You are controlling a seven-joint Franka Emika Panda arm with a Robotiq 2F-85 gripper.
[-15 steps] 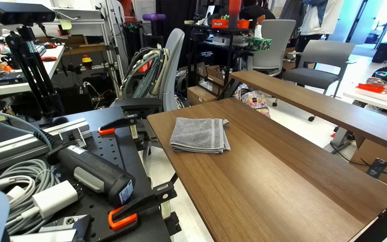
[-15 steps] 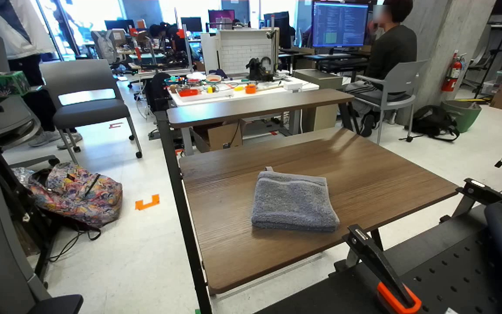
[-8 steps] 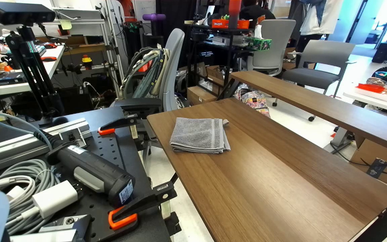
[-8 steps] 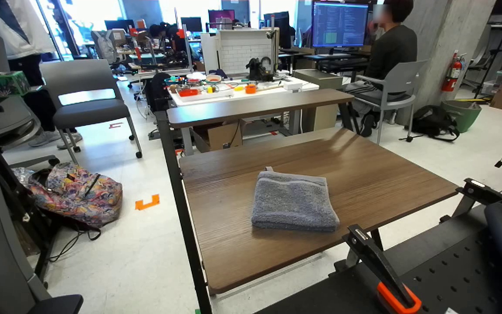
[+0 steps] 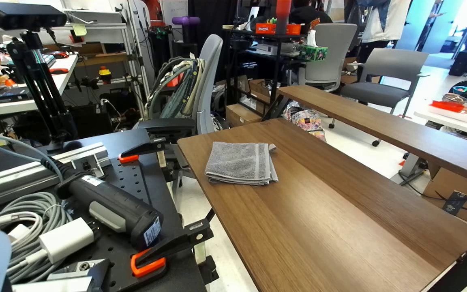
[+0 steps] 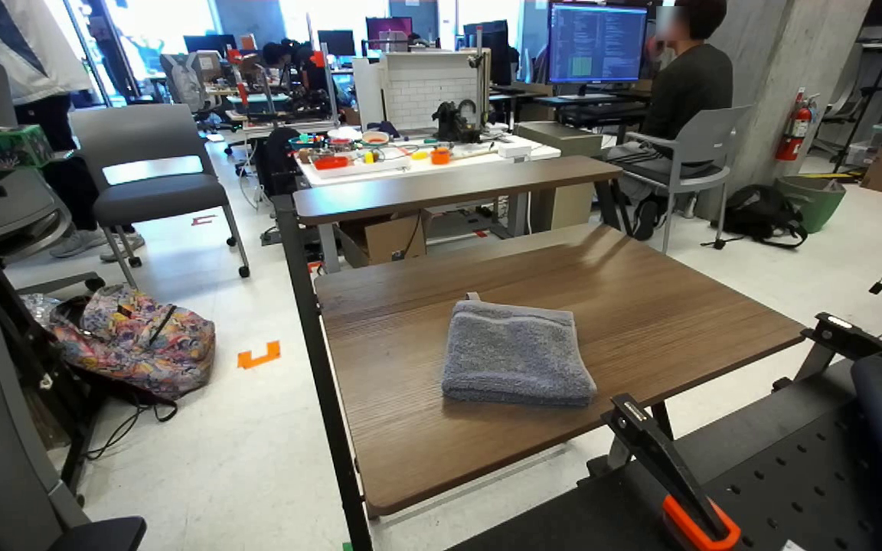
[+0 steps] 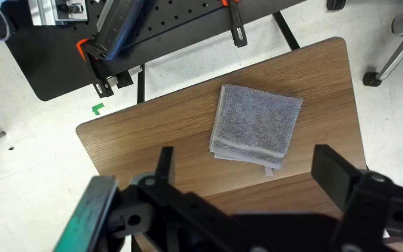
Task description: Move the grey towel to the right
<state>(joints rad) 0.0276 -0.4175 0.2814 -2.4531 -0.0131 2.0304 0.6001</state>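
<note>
Towel folded, flat on worktop, close to the long edge facing the bench and nearer the end by the chair. Small tab sticks out from one towel side. Wrist view: jaws released, spread wide, apart from towel.
</note>
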